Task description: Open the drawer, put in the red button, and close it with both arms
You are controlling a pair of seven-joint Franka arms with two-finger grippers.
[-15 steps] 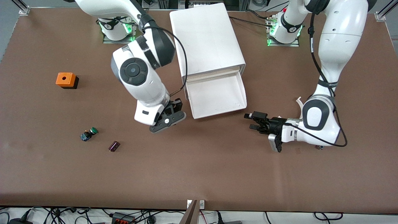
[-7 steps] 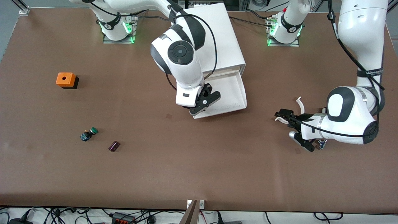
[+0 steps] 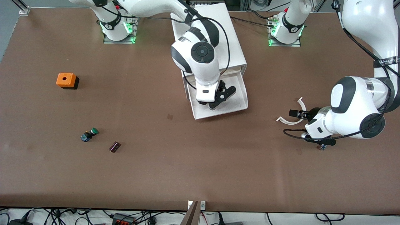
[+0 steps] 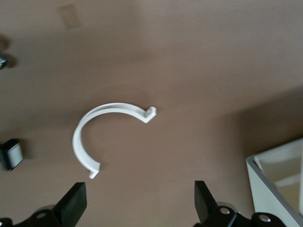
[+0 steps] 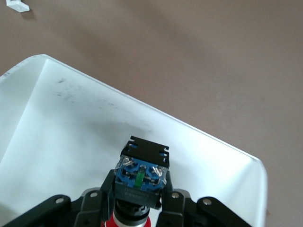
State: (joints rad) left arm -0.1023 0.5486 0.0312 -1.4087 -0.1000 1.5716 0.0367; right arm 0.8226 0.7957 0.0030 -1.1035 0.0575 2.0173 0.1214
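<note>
Only right wrist view: red button [image 5: 138, 182] held, over drawer [image 5: 61, 127]

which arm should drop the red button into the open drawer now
Right. The right gripper already holds the red button over the open drawer. The left gripper is open over a white clip, away from it.

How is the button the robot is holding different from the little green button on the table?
The red button has a red cap and is held in the right gripper over the open drawer. The green button has a green cap and lies loose on the table toward the right arm's end, with nothing touching it. Both are small push-buttons with a dark, blue-tinged body.
</note>
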